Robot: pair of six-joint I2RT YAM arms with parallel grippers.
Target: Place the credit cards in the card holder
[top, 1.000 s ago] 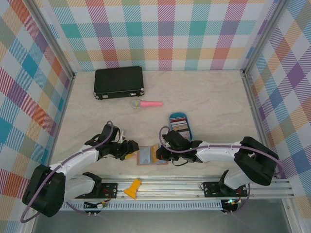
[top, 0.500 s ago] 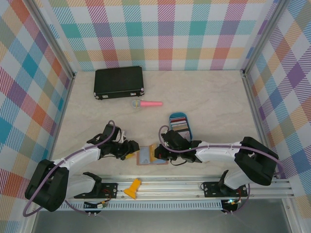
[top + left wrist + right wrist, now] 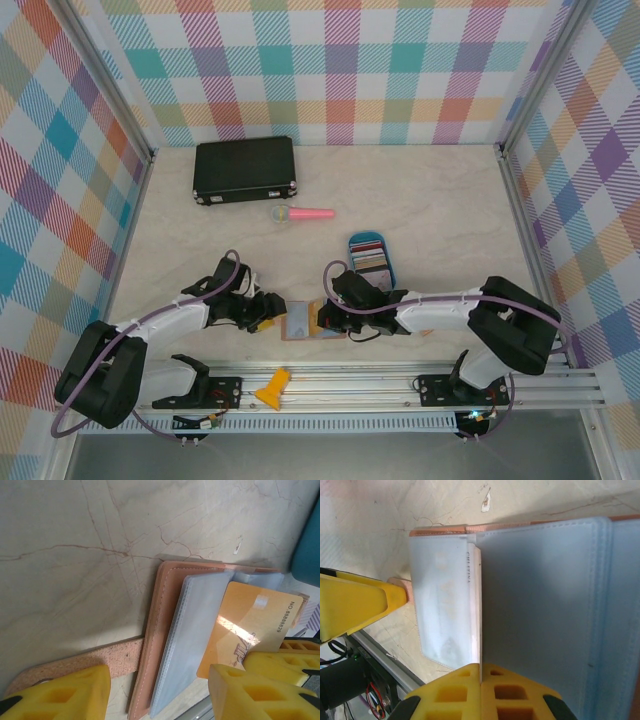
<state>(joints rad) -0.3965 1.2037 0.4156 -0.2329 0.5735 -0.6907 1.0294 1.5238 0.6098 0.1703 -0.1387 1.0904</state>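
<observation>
Gripping arm: right gripper (image 3: 327,320), fingers pressed together on the orange card (image 3: 250,625) at one short end.
Card holder: lies open and flat on the table (image 3: 430,200) by the near edge, between the two grippers (image 3: 298,322).
Left gripper: at the holder's left side (image 3: 268,318), jaws apart and clamping nothing.
Top view: gives the layout (no pocket detail). The rest of the credit cards (image 3: 371,263) sit stacked in the blue tray (image 3: 366,240), just behind the right gripper.
Left wrist view: left gripper (image 3: 157,692) straddles the holder's near corner. The pinkish cover (image 3: 159,630) and a grey-blue leaf lie under the orange card, whose printed face and number are plain here. The strap (image 3: 75,665) runs toward one yellow finger.
Right wrist view: right gripper (image 3: 481,687) shows its two yellow fingers meeting on a thin seam. The grey-blue inner side (image 3: 540,605) is wide and close, and the card (image 3: 445,610) is hazy, as if behind a pale leaf (I cannot tell how far it is seated).
Far back: black case (image 3: 245,169), well apart from both arms.
</observation>
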